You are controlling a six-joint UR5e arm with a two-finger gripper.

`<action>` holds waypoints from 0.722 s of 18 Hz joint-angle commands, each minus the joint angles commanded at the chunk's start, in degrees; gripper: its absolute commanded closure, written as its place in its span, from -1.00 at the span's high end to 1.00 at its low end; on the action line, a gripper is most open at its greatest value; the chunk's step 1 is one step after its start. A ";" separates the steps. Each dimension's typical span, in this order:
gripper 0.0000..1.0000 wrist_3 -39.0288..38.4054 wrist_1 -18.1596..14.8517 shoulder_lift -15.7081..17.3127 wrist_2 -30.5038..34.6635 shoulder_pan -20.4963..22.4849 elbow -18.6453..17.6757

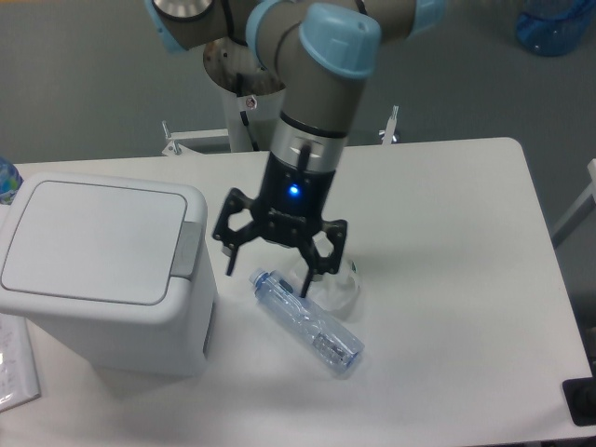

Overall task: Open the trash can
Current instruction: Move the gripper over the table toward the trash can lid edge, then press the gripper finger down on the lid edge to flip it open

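Observation:
The trash can point(98, 270) is a large white boxy bin at the left of the table, with its flat white lid point(93, 240) shut and a grey push tab point(190, 250) on its right side. My gripper point(268, 281) hangs open and empty just right of the bin, above the table, its left fingertip a short way from the tab. A clear plastic bottle point(307, 321) lies on its side below and right of the gripper, its cap end between the fingers' reach.
A clear round lid or dish point(343, 284) lies behind the bottle. Paper sheets point(14, 368) lie at the table's left front edge. A blue bottle top point(6, 177) shows at the far left. A dark object point(582, 400) sits at the right front corner.

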 joint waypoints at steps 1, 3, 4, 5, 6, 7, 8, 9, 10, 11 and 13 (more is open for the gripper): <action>1.00 0.00 0.00 0.61 0.00 -0.09 -0.35; 1.00 0.00 0.00 1.32 0.00 -0.44 -1.06; 1.00 0.00 0.00 1.41 0.00 -0.53 -1.32; 1.00 0.00 0.00 1.50 0.00 -0.53 -1.67; 1.00 0.00 0.00 1.50 0.00 -0.62 -1.94; 1.00 0.00 0.00 1.58 0.00 -0.79 -2.03; 1.00 -0.09 0.00 1.59 0.00 -0.88 -2.03; 1.00 -0.09 0.00 1.59 0.00 -0.97 -2.03; 1.00 -0.09 0.00 1.50 0.00 -0.97 -2.03; 1.00 -0.09 0.00 1.41 0.09 -0.97 -2.03; 1.00 -0.09 0.00 1.41 0.09 -1.23 -2.03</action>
